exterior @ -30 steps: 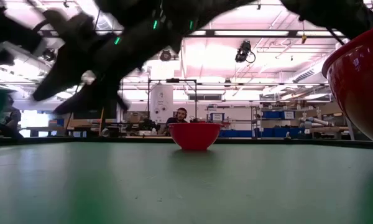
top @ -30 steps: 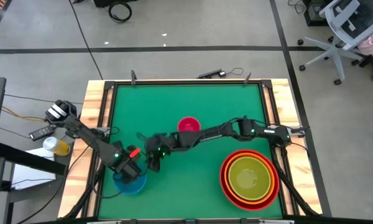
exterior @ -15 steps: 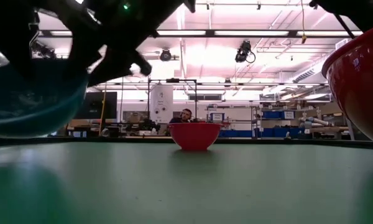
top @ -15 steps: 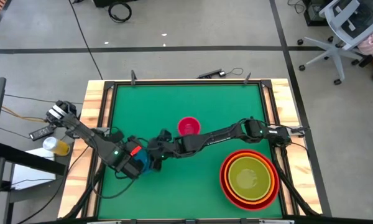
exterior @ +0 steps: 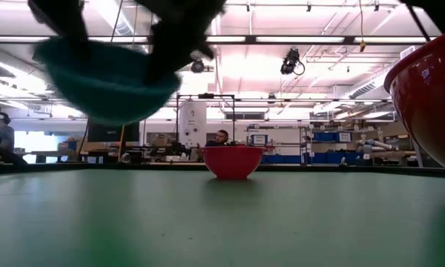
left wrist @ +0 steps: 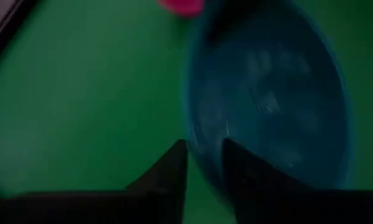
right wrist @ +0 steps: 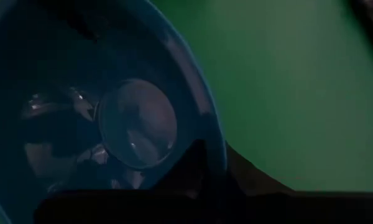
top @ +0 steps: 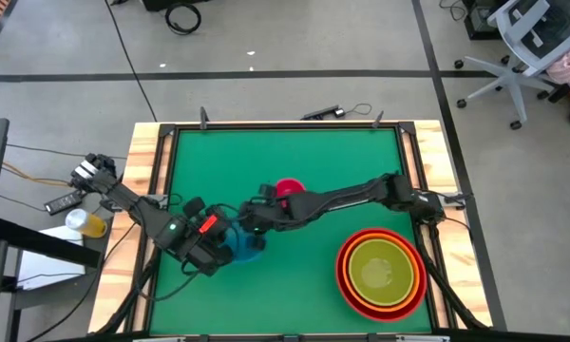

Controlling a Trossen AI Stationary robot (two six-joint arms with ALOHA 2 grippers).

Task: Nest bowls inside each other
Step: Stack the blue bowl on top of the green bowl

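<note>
The blue bowl (top: 242, 247) hangs above the green table (top: 294, 152), left of centre, and the low view shows the blue bowl (exterior: 107, 78) clear of the surface. My right gripper (top: 254, 231) is shut on the bowl's right rim. At the left rim, the fingers of my left gripper (top: 218, 245) stand a little apart, one on each side of the wall. A small red bowl (top: 287, 188) rests on its base at mid-table. A stack of red, orange and yellow bowls (top: 381, 271) sits at the near right. My left gripper (left wrist: 204, 163) has the bowl's rim (left wrist: 196, 134) between its two parted fingers, one inside the bowl and one outside; whether they touch it I cannot tell. My right gripper (right wrist: 219, 163) pinches the bowl's rim (right wrist: 214, 134), one finger inside the bowl and one outside. It comes slanting down from the table's right. The bowl is lifted clear, bottom down.
Black rails (top: 152, 190) frame the table. The large red bowl (exterior: 430, 96) of the stack fills the right edge of the low view. Open green surface lies in front of the small red bowl (exterior: 231, 161) and along the far half of the table.
My left gripper has raised the blue bowl off the near left of the table and carried it toward the right and far side. My right gripper has come up against the bowl's right rim. The bowl now hangs between the two grippers, clear of the table.
</note>
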